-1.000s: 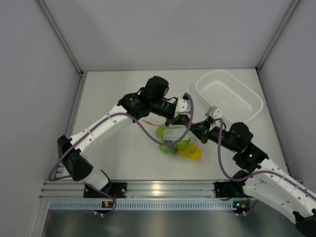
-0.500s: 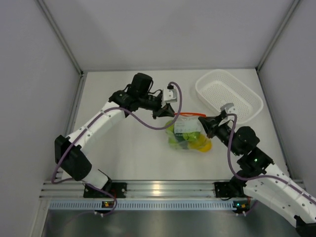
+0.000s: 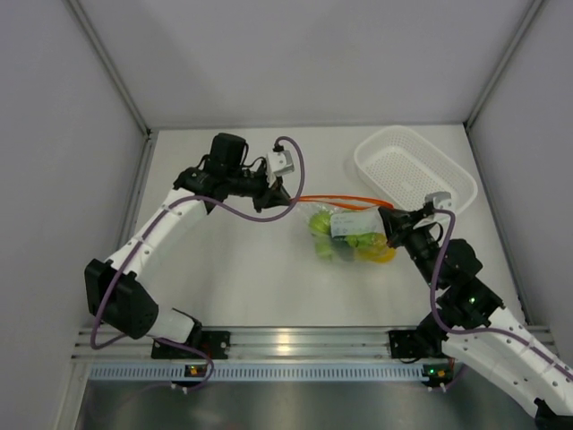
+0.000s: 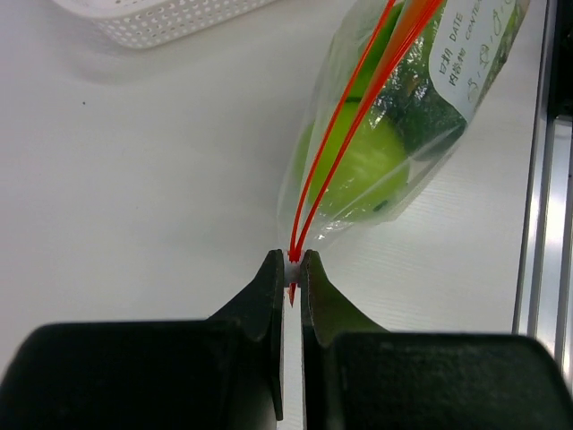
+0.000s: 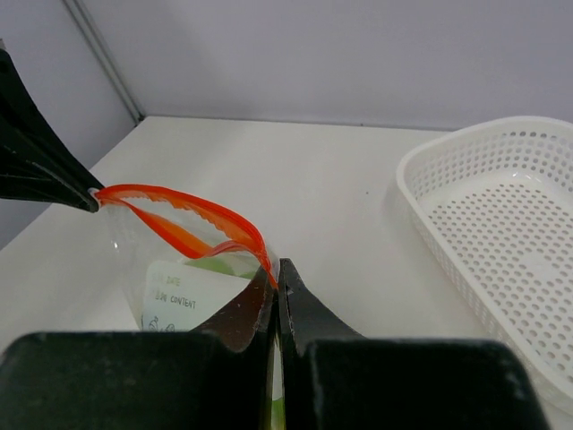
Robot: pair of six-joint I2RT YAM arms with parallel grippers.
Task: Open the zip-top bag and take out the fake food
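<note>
White oval basket (image 3: 416,170) with perforated floor and walls, standing upright on the white table (image 3: 224,269). It lies just beyond and to the right of the right end effector (image 3: 387,218), apart from it, and well to the right of the left end effector (image 3: 288,199). A ribbed aluminium rail (image 3: 286,345) borders the table on the near side of both end effectors. Plain grey walls (image 3: 295,54) enclose the table behind and on either side.
</note>
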